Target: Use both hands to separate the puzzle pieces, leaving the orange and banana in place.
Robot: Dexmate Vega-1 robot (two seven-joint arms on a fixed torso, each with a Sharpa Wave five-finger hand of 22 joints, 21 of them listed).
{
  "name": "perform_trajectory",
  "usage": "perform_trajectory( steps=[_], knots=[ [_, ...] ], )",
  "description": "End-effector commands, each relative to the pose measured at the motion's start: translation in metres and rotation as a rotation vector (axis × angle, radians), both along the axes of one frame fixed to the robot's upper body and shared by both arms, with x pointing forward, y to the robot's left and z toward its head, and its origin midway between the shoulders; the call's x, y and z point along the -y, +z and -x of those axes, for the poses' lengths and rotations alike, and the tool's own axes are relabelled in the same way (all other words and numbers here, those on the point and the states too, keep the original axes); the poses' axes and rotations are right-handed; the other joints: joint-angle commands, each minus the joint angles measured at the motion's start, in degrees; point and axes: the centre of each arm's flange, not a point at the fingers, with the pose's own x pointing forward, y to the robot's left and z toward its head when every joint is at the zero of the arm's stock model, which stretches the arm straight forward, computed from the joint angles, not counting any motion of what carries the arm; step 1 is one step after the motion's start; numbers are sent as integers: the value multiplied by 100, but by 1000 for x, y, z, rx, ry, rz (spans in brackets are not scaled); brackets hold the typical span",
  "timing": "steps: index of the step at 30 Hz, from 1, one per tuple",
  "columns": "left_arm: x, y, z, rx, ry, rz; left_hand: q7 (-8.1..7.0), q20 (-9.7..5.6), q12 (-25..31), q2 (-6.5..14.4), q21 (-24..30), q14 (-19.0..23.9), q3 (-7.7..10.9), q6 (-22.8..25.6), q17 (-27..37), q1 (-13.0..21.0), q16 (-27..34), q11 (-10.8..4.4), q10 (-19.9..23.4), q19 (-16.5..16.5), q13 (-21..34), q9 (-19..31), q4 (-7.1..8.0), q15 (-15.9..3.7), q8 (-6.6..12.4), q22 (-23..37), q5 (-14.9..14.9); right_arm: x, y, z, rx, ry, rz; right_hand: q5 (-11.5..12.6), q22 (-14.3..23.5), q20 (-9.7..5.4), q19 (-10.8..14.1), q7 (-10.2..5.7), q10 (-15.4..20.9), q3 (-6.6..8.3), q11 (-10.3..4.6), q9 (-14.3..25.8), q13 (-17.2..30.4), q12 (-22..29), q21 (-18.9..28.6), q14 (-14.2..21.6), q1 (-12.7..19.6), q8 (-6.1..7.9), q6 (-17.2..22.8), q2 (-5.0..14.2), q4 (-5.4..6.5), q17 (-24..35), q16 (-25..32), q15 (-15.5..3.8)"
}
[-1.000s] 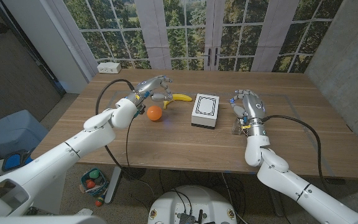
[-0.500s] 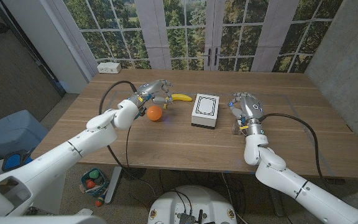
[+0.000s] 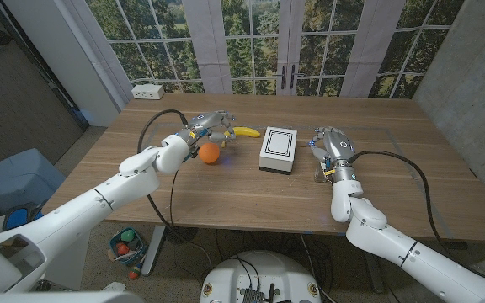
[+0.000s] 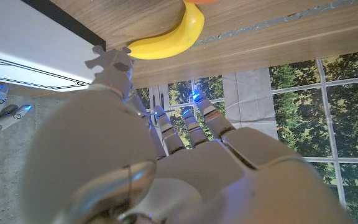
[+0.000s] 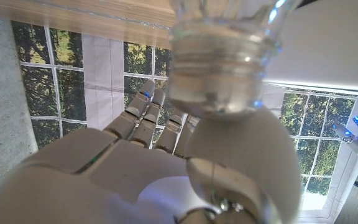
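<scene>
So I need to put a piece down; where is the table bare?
Bare wood lies between the white box and the right hand, and along the near edge. It is crowded by the left hand, orange and banana.

Soft indoor light falls on the wooden bench (image 3: 226, 185) evenly, with only faint shadows. The head view is sharp, its edges bowed. Both wrist views blur close up: the clear glass bottle (image 5: 225, 59) is smeared, and blue lights glare.
</scene>
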Motion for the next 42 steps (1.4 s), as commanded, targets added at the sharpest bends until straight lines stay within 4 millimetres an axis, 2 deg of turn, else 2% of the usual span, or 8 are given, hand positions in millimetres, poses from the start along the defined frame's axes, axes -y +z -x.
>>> perform_trajectory(
  steps=[1,5,8,13,23,33,36,42],
  knots=[
    [4,1,-2,0,1,-37,31,6,28,-144,12,4,-121,-209,19,-29,7,6,-37,74,13,-18,-7,-140,-166,24,-42,3,1,-1,-11,0,3,-33,-1,84,-4,-133,-92,52,56,-57,34,-49,-15,-42,-178,-226,-505,-24,10,36,-51,-850],
    [4,3,-1,9,3,-40,-293,73,-21,-227,0,-62,-245,-1091,26,-109,-1,138,-513,86,11,-68,-2,-14,-775,29,-31,5,3,-1,-29,17,-7,-51,3,208,-60,-138,-355,37,165,-117,47,-124,-50,-96,-446,-532,-1146,-72,37,68,-81,-762],
    [4,4,0,11,-1,-37,-528,120,-20,-164,-14,-303,-294,-2403,30,-129,-9,384,-1251,25,-2,-90,7,116,-1129,28,-24,6,5,-1,-31,23,-10,-44,2,325,-175,-188,-577,54,290,-159,58,-153,-112,-191,-603,-821,-1714,-110,19,82,-136,-641],
    [1,6,1,11,-25,-13,-556,148,-10,-90,-31,-430,-397,-3602,29,-365,-18,396,-1575,-29,-6,-107,101,185,-1154,25,-12,8,6,0,-22,48,-29,-9,3,385,-250,-174,-861,79,422,-193,61,-166,-172,-362,-931,-1181,-2492,54,128,160,-175,-506],
    [-8,7,1,10,-135,104,-460,168,-12,287,-74,-884,-674,-5319,35,-1371,-32,573,-2104,-438,-7,-117,449,184,-1113,42,26,11,8,3,26,161,-105,83,11,335,-161,-139,-1202,-3,568,-214,19,-183,-161,-386,-1585,-1353,-3321,349,389,299,-111,-458],
    [-19,3,1,54,-260,238,-567,-5,-33,914,-106,-1444,-733,-6207,76,-2380,-34,651,-2742,-1025,-14,-120,999,40,-1104,50,162,16,13,8,25,286,-173,-56,15,233,-285,-239,-1491,-427,691,-231,-109,-166,-246,-549,-3041,-1298,-3884,555,1088,390,-152,-363],
    [-22,3,0,48,-295,278,-492,-109,-21,1012,-108,-1548,-697,-6365,84,-2613,-25,681,-2815,-1168,-16,-124,1170,-50,-1087,51,222,16,16,9,24,326,-197,-85,11,-16,-383,-299,-1635,-382,644,-246,-191,-181,-301,-703,-3591,-1299,-4039,755,1501,375,-246,-456],
    [-29,2,-2,12,-372,363,-245,-285,-8,1014,-106,-1640,-643,-6574,79,-2937,-7,653,-2881,-1362,-24,-139,1400,-208,-1071,45,301,20,23,13,29,416,-248,-37,1,-354,-469,-191,-1752,-230,646,-257,-275,-189,-355,-913,-4012,-1299,-4176,790,1818,335,-379,-454]
  ],
)
